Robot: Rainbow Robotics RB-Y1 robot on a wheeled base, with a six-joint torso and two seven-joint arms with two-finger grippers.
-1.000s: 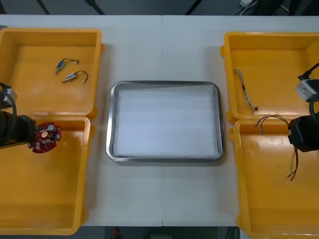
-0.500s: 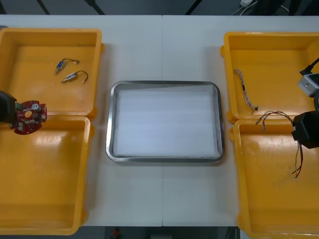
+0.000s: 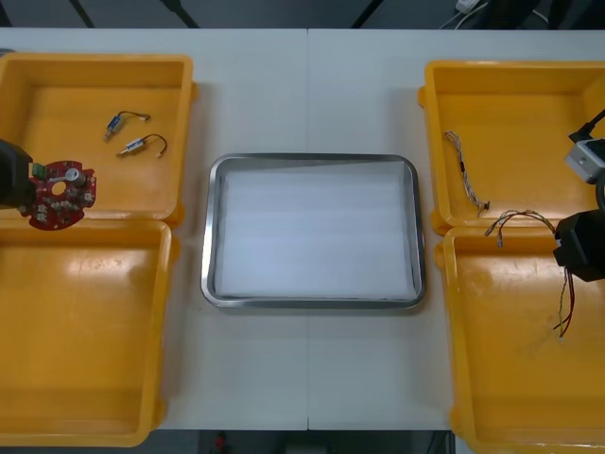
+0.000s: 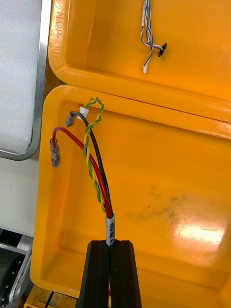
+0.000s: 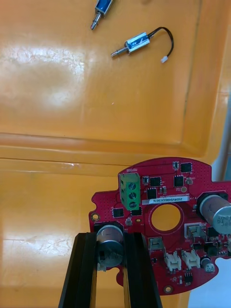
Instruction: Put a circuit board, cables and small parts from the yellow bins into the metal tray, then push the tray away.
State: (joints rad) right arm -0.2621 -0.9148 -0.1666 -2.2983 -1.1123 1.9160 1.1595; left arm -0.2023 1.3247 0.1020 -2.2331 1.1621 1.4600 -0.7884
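A round red circuit board (image 3: pixel 61 195) hangs over the wall between the two left yellow bins, with my left gripper (image 3: pixel 28 184) shut on it. In the left wrist view the fingers (image 5: pixel 84 269) clamp a silver cylinder on the edge of the board (image 5: pixel 163 216). My right gripper (image 3: pixel 577 248) is over the near right bin (image 3: pixel 510 378) and is shut on a red, yellow and black cable (image 3: pixel 515 221). In the right wrist view that cable (image 4: pixel 94 163) rises from the shut gripper (image 4: pixel 110 255), its plug ends hanging free. The metal tray (image 3: pixel 210 236), white inside, lies between the bins.
Two small metal parts (image 3: pixel 126 119) (image 3: pixel 142 145) lie in the far left bin (image 3: pixel 95 66), seen also from the left wrist (image 5: pixel 135 42). A twisted blue and white cable (image 3: pixel 466 170) (image 4: pixel 150 38) lies in the far right bin (image 3: pixel 529 85). The near left bin (image 3: pixel 80 359) holds nothing.
My left gripper has carried the circuit board away from the near left bin toward the far left bin. The right gripper shifted slightly right with its cable, then held still.
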